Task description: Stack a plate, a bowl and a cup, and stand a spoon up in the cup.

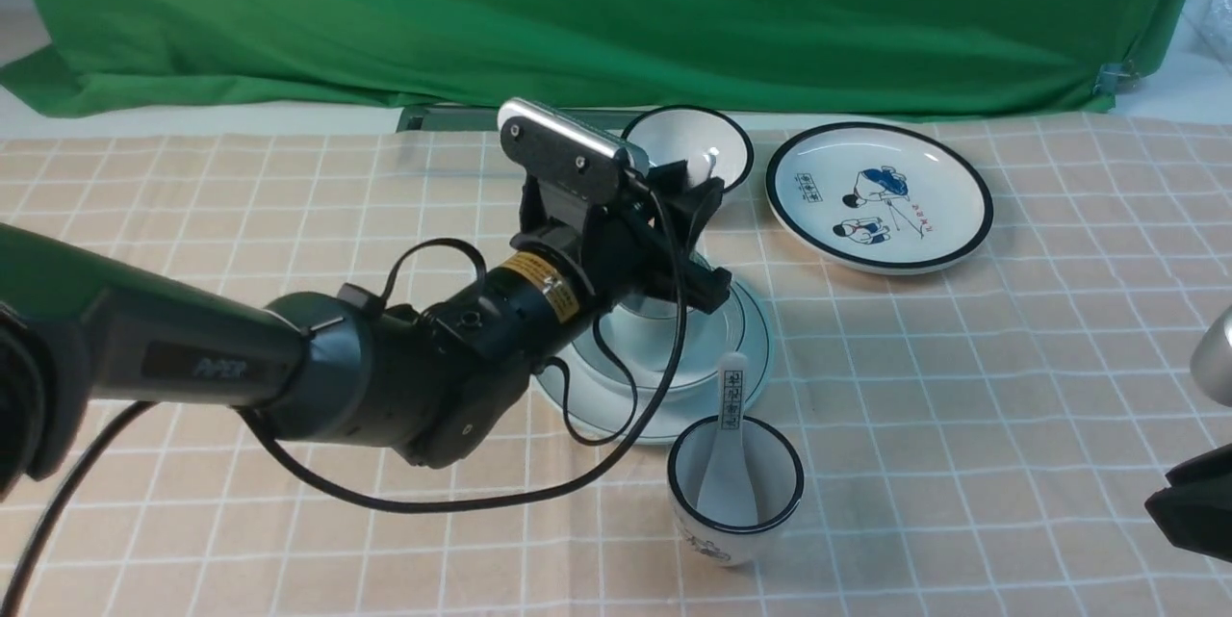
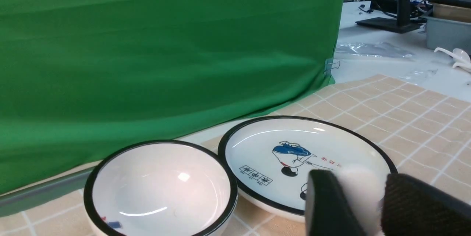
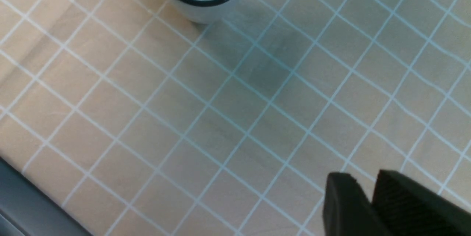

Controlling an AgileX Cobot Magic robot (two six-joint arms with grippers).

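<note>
Beige checked cloth (image 1: pixel 289 521) covers the table, green drape behind.

Left arm reaches in from the left, left gripper (image 1: pixel 707 237) hanging right over the stack. In the left wrist view its 2 fingers (image 2: pixel 331 199) flank a blurred white shape, probably the handle of the spoon (image 2: pixel 358 184). It fills the gap between them; pinched or loose, cannot tell.

Centre: the plate (image 1: pixel 616 420) lies flat on the cloth, the bowl (image 1: pixel 703 362) nested on it. The cup is not made out; the wrist covers the middle of the bowl, where it would sit.

Just in front of the stack: black-rimmed cup (image 1: pixel 717 545) with the lettered spoon (image 1: pixel 730 444) leaning in it. Not task items. Behind the stack: black-rimmed bowl (image 1: pixel 674 141); to its right, cartoon plate (image 1: pixel 924 165).

Far right: right gripper (image 3: pixel 369 188) high over bare cloth, well apart from the stack, fingers close with nothing between; fully pressed together or not, cannot tell.

Judgement: spoon placement is in hand. Spoon's long axis looks near upright, with the stack straight below the left gripper. Left arm is much the nearer.
</note>
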